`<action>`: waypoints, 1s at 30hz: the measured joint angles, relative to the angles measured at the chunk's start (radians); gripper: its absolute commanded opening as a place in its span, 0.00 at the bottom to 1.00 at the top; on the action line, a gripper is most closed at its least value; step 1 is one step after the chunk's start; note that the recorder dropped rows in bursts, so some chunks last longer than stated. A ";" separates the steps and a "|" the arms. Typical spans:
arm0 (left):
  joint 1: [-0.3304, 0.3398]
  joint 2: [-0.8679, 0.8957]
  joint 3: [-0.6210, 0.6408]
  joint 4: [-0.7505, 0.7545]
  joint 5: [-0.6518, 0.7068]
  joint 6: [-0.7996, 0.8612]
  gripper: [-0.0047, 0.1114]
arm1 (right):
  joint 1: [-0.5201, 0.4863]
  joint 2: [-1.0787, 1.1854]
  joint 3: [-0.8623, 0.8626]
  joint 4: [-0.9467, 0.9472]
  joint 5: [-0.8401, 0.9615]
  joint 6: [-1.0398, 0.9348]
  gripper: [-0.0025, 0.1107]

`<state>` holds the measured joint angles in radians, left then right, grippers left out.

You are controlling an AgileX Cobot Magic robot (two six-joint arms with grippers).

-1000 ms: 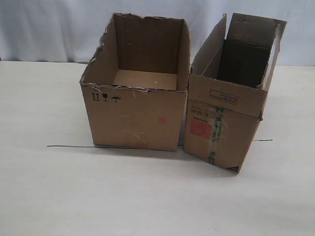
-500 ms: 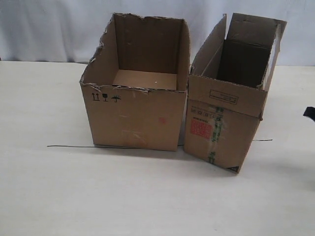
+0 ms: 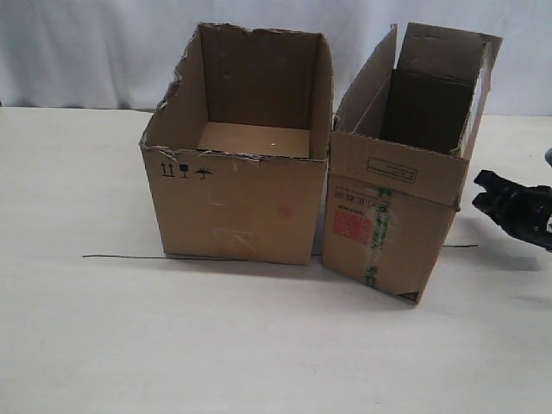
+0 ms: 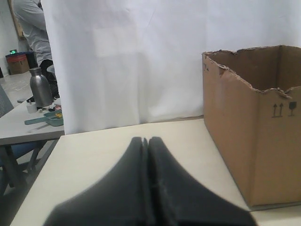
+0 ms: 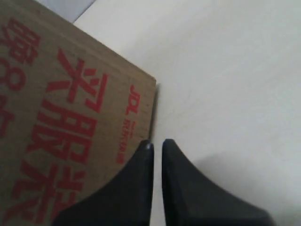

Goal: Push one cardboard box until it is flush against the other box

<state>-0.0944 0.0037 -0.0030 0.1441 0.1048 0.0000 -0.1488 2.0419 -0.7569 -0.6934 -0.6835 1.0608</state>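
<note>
The narrow cardboard box [image 3: 392, 216], with red print, green-striped tape and raised flaps, stands skewed on the table. It is just to the right of the other box [image 3: 237, 203], which is wide and torn-rimmed, with a thin wedge of gap between them at the front. My right gripper [image 3: 477, 191] is low beside the narrow box's right side. Up close, this right gripper [image 5: 156, 143] has its fingers almost together and empty, by the box's red-printed wall [image 5: 61, 117]. My left gripper [image 4: 146, 140] is shut and empty, apart from the wide box [image 4: 263, 141], and is out of the exterior view.
A thin dark line [image 3: 121, 257] runs across the pale table [image 3: 259, 345] under both boxes. A white curtain [image 3: 86, 52] hangs behind. Past the table's edge, in the left wrist view, a side table carries a steel flask [image 4: 41, 87].
My right gripper has come in from the right edge and moved left toward the narrow box's side. Both boxes stand where they were.
</note>
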 measured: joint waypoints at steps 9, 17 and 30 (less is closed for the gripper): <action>0.000 0.000 0.000 0.000 0.000 0.000 0.04 | 0.000 0.113 -0.097 -0.087 -0.121 0.135 0.07; 0.000 0.000 0.000 0.000 0.000 0.000 0.04 | 0.000 0.201 -0.210 -0.127 -0.196 0.221 0.07; 0.000 0.000 0.000 0.000 0.000 0.000 0.04 | 0.025 0.308 -0.349 -0.170 -0.336 0.294 0.07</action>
<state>-0.0944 0.0037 -0.0030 0.1441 0.1048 0.0000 -0.1239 2.3495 -1.1057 -0.8629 -1.0193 1.3544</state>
